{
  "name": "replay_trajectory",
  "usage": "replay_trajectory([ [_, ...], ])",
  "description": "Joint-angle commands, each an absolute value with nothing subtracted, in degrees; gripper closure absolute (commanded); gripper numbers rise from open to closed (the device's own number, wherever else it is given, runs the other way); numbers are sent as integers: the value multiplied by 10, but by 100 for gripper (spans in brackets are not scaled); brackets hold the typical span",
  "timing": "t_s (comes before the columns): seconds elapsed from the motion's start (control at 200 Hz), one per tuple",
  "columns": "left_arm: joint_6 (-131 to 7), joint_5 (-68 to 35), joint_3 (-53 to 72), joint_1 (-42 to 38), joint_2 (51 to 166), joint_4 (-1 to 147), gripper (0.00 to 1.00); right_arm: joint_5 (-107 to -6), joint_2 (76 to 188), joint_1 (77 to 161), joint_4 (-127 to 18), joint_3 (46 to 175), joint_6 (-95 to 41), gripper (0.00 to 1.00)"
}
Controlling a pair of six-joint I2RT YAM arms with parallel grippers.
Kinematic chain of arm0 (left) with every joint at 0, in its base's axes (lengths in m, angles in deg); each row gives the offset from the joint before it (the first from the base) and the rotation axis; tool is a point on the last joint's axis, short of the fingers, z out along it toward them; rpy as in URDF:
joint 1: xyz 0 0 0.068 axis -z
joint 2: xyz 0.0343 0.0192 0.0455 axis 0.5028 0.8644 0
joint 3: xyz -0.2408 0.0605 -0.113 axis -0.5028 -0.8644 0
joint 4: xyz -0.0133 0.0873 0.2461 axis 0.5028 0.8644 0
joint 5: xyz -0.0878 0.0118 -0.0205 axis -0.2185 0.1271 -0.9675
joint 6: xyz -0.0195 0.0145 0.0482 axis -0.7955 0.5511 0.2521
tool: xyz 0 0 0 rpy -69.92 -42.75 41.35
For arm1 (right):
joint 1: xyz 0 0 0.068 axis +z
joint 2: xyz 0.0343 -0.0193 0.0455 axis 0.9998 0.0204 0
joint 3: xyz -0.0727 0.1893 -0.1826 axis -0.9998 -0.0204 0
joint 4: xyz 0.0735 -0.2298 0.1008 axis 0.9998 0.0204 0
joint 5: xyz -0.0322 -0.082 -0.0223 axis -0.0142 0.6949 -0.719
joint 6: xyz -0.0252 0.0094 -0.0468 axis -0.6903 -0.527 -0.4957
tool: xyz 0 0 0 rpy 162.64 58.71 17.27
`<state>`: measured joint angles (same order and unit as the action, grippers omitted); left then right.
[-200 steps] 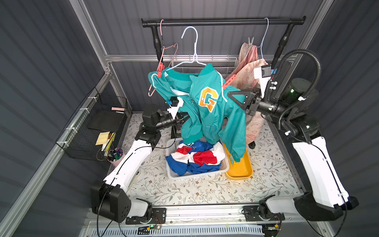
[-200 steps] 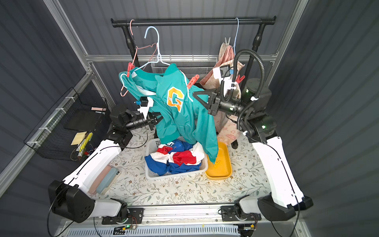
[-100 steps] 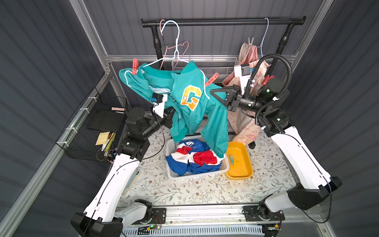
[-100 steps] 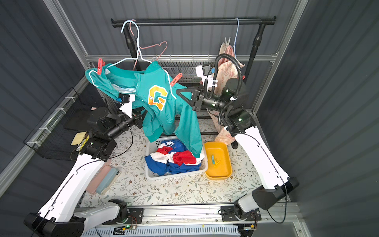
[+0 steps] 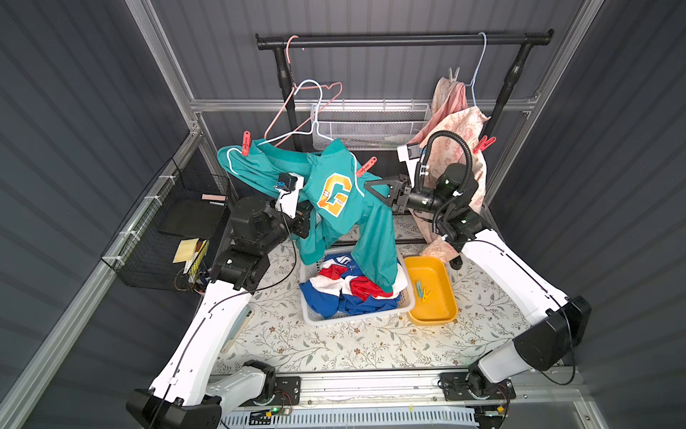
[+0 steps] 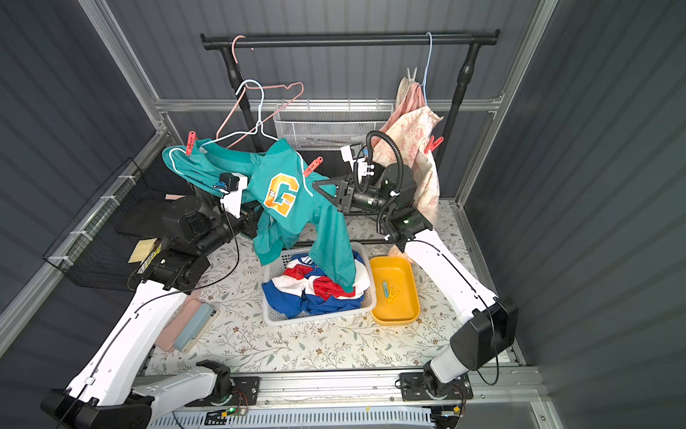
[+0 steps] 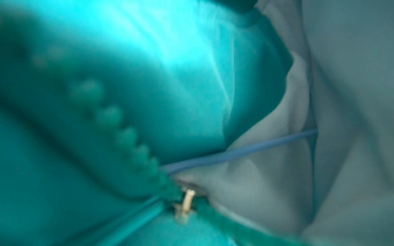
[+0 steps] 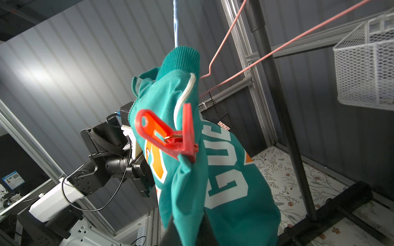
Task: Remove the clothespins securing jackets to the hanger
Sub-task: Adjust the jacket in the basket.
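Found teal jacket (image 5: 375, 230) slung between both arms, below the rail (image 5: 389, 39).
Noted right gripper (image 5: 372, 186) pinched tight on its shoulder, just beside red clothespin (image 5: 366, 166); second red clothespin (image 5: 245, 143) on far shoulder. Noted left gripper (image 5: 304, 221) closed, buried in folds; grip not discernible. Logged blue jacket (image 5: 323, 301) in white basket (image 5: 352, 318), cream jacket (image 5: 464, 122) hanging.

Close-up, mostly blurred: teal jacket (image 7: 149, 85) fabric fills the frame, brightly lit toward the top. A row of teal zipper teeth (image 7: 125, 134) runs diagonally down to a small pale-gold zipper pull (image 7: 186, 202) near the lower middle. Thin blue hanger wire (image 7: 234, 152) starts just above the pull and crosses the pale grey-white lining (image 7: 266, 181) that covers the right side, ending at a fold there.
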<state>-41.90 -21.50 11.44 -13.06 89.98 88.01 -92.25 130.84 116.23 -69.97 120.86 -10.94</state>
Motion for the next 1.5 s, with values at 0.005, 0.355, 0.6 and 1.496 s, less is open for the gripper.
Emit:
replay_trajectory([
  [0.005,-401,-269,110,-125,896,843,100,-922,1268,1143,-761,1164,-84,100],
  [0.355,-401,-309,90,-93,909,836,100,-918,1175,1098,-717,1062,-105,100],
  [0.6,-390,-299,87,-31,907,847,100,-924,1105,1087,-668,1039,-123,100],
  [1.496,-467,-218,-91,43,949,747,100,-904,1035,1078,-551,923,-180,100],
])
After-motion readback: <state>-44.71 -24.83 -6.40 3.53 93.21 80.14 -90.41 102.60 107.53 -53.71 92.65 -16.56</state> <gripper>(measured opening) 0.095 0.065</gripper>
